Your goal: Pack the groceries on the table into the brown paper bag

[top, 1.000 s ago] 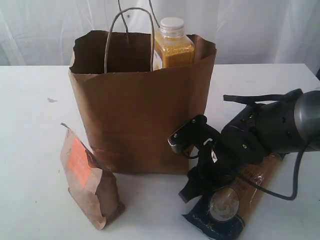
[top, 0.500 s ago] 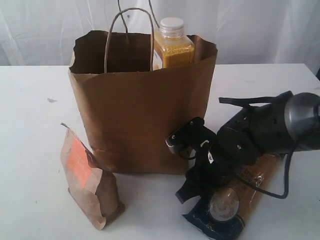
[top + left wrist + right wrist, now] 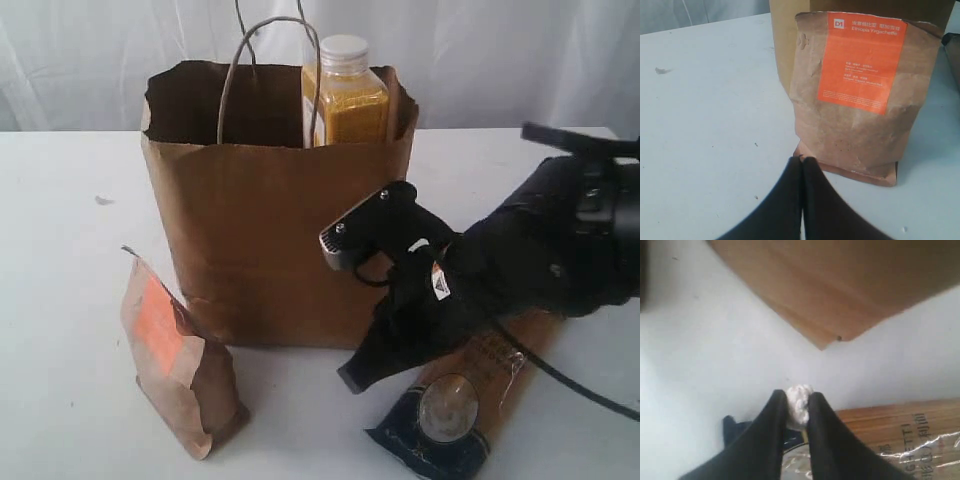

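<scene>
**A thin pinch on the pasta wrapper could mean a slip or a tear**

The long pasta packet (image 3: 488, 368) lies flat on the table (image 3: 70, 250) in the lower right of the exterior view. Its dark windowed end points toward the bottom edge and its length runs up to the right, just beside the base of the brown paper bag (image 3: 270, 240).

The risk comes if you hold too little of the packet; for now you hold none of it. In the right wrist view the right gripper (image 3: 799, 404) has its jaws drawn nearly together on a small white crumple at the tips. It is separate from the packet, though that view is too soft to be sure what it is. The packet's body spreads behind the fingers and off to the lower right of that frame, so it is under the tips and not between them.

If you lift on film alone, the long body will likely hang and swing from one end, and the wrapper could slide out of the pinch or rip. A dangling packet would also meet the bag badly. It could catch the rim or a handle, or knock the bottle of yellow-orange grains standing at the upper right of the bag's mouth, and the bag could tip.

Farther out, the small kraft pouch (image 3: 180, 365) stands at the lower left, near the bag and well apart from this arm. The left gripper (image 3: 801, 169) has its jaws pressed together on nothing, with the pouch just beyond its tips
</scene>
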`<state>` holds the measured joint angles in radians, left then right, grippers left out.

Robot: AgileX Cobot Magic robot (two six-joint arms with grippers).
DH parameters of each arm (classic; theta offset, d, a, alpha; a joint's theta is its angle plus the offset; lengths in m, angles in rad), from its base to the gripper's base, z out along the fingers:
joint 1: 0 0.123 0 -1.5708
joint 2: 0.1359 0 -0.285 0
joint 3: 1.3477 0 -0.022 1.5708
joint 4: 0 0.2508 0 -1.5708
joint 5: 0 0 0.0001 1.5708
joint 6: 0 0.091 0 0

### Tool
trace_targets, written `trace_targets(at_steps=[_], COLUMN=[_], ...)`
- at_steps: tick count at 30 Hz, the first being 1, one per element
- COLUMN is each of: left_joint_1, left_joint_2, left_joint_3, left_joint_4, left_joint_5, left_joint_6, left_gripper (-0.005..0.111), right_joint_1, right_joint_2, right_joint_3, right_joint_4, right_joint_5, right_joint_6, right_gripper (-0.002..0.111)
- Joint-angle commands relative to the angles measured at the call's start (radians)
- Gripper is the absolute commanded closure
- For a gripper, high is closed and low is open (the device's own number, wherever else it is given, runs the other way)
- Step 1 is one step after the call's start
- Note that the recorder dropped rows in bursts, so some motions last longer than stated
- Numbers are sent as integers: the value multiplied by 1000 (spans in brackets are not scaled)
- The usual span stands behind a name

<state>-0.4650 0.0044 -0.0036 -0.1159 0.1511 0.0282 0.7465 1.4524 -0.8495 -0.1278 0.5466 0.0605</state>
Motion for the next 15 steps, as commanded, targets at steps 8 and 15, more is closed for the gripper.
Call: trace_targets(at_steps=[8, 15], left_joint_1=[3, 3], left_joint_2=[-4, -4], left_joint_3=[4, 4], left_joint_4=[-4, -4], left_joint_5=[-2, -2], left_joint_6=[3, 3], left_gripper=[107, 107], right_joint_1=[250, 259], right_joint_2=[-206, -126], right_joint_3=[-251, -469], right_joint_4=[31, -1], right_joint_5=[19, -130], right_joint_6=[-13, -5], right_gripper=[108, 108])
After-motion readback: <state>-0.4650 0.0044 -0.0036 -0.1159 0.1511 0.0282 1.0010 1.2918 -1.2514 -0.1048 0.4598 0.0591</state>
